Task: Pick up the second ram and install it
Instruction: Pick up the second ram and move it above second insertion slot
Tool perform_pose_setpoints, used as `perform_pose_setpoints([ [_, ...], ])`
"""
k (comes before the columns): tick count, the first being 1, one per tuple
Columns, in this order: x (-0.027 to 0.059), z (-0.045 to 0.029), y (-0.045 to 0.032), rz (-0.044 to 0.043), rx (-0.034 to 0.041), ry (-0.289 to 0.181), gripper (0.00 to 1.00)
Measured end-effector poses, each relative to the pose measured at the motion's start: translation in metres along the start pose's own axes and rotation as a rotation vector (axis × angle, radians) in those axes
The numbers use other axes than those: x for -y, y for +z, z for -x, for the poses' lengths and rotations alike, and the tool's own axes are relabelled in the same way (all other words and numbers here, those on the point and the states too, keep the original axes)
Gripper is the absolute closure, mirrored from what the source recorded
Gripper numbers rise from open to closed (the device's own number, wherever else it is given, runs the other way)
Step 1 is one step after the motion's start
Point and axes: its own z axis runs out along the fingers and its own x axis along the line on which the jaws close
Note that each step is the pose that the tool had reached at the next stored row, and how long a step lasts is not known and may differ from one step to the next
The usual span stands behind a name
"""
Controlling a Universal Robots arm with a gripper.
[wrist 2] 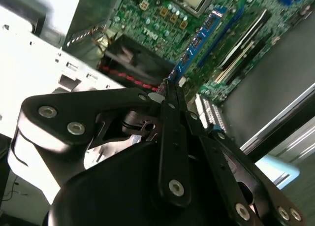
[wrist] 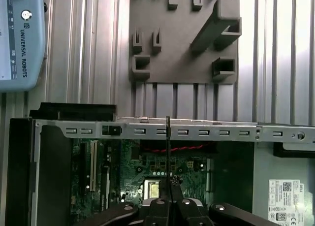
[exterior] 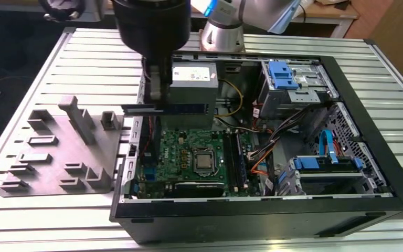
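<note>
Over the open case's (exterior: 257, 223) edge, the claw (exterior: 158, 102) is clamped on the second ram (exterior: 186, 109).
From the exterior view's left: holder tray (exterior: 58, 149) on the tabletop (exterior: 82, 52), then the ram, held level with its long axis across the view, then the memory slots (exterior: 235, 157), lower and rightward, running crosswise to it.

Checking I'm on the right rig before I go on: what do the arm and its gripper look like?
The arm has silver-grey tubular joints with light blue caps, ending in a thick, glossy black cylindrical wrist section. The gripper is all black: two flat linkage fingers built of hinged bars, joined by round silver pins and screws, narrowing to slim tips.
</note>
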Motion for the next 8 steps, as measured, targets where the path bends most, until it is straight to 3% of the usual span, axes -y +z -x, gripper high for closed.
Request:
perform_pose_setpoints([
  [8,0.0194,-0.0005,0.0022,-0.0003,0.0002,0.005,0.92],
])
